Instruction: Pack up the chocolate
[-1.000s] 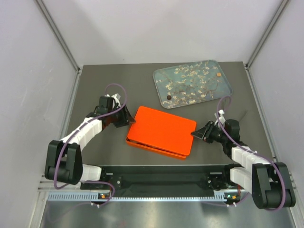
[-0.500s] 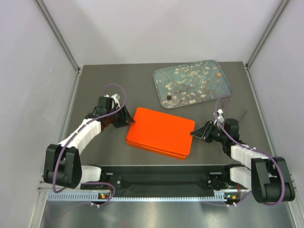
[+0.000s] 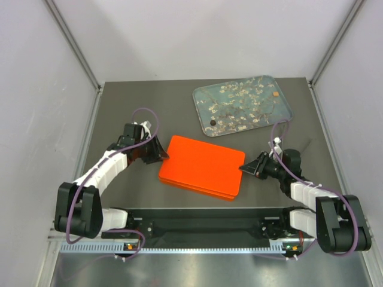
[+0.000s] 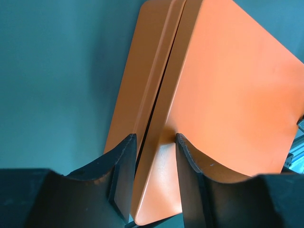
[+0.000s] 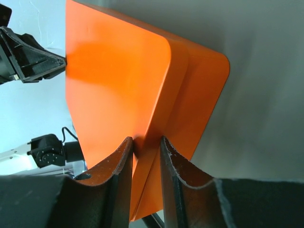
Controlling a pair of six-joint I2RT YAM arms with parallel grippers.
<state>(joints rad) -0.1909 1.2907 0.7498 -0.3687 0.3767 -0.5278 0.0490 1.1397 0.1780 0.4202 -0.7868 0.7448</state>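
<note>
While the orange box (image 3: 202, 166) lies shut in the middle of the desk (image 3: 137, 107), the step in hand looks to be getting its lid (image 4: 228, 95) off so that packing can begin. The chocolate is not in it yet: on the blossom-print tray (image 3: 199, 107) at the far right, well apart from the box, one dark chocolate (image 3: 213, 123) sits near the near-left corner and one tan chocolate (image 3: 275, 94) near the far-right corner. The right gripper (image 3: 244, 169) is pinched narrow on the middle of the box's right short side, its fingers (image 5: 121, 166) pressed to either face of the lid's edge. The left gripper (image 3: 163, 156) straddles the middle of the left short side at a middling width, one finger on the lid's top and the other at the seam above the base (image 4: 142, 80) — whether it has truly clamped I cannot tell. To do this well, I judge that both grips should bite the lid alone, not the base, and that the two arms should rise together and level, since a tilted lid is likely to jam or drag the base up with it. Against the picture of a second ago, the left gripper has crept in toward the short side and its jaws have narrowed, the box has been nudged only a touch, and both chocolates lie where they were
</note>
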